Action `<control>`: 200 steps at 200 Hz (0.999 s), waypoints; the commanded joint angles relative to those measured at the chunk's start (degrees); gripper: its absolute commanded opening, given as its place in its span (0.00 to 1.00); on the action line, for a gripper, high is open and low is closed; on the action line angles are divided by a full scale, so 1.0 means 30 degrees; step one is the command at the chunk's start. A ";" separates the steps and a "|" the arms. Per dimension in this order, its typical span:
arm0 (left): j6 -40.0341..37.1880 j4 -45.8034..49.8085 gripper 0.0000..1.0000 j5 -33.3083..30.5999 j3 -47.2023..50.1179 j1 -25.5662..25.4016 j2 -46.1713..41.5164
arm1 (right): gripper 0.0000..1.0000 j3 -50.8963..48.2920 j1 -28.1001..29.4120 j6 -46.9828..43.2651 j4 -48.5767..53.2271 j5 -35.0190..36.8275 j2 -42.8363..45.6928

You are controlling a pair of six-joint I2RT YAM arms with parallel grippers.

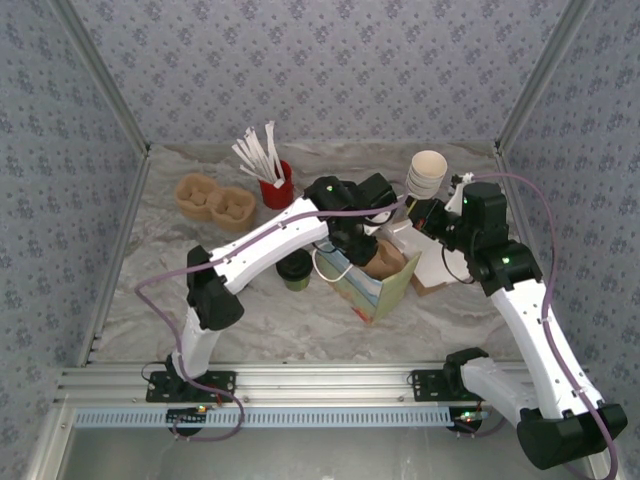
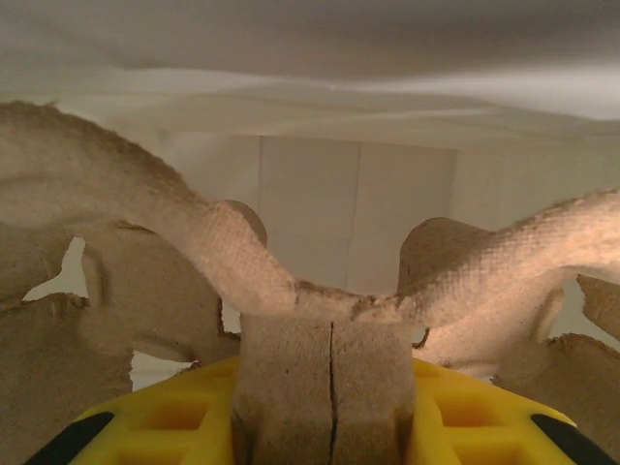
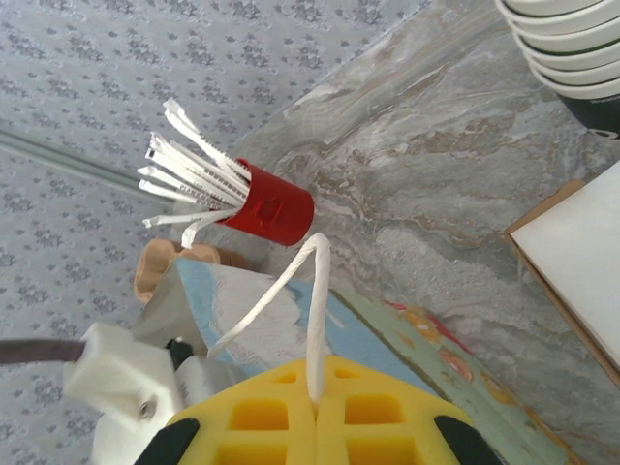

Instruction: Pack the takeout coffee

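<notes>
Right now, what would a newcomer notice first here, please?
Mid-table, the left gripper pinches a brown pulp cup carrier over the pastel paper gift bag, while the right gripper clamps its white cord handle. The black-lidded olive-green paper cup stands beside the bag.

Coffee cup point(image 1: 294, 270) just L of bag point(image 1: 372, 292); pulp carrier point(image 1: 384, 261) in bag (cup stack point(image 1: 427, 172) behind).

Marble table point(image 1: 270, 322) with takeout coffee point(image 1: 295, 268), bag point(image 1: 388, 290)
</notes>
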State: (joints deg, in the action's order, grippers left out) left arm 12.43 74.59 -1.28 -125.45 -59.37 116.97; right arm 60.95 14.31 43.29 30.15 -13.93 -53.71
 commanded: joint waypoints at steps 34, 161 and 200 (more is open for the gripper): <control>-0.1032 -0.1657 0.35 0.0625 0.1611 -0.0043 -0.2354 | 0.00 0.0359 -0.0086 -0.0146 0.0300 0.1539 -0.0184; -0.2234 -0.0326 0.34 0.0631 0.1364 0.0192 -0.0728 | 0.00 0.0631 -0.0114 -0.0256 0.0130 0.1394 -0.0034; -0.2583 -0.0257 0.34 0.0807 0.1424 0.0185 -0.0642 | 0.00 0.0716 -0.0111 -0.0304 0.0139 0.1363 0.0022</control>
State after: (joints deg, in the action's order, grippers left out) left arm 6.44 72.05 0.30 -120.64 -59.16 114.87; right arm 61.14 14.24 43.09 30.20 -10.24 -54.50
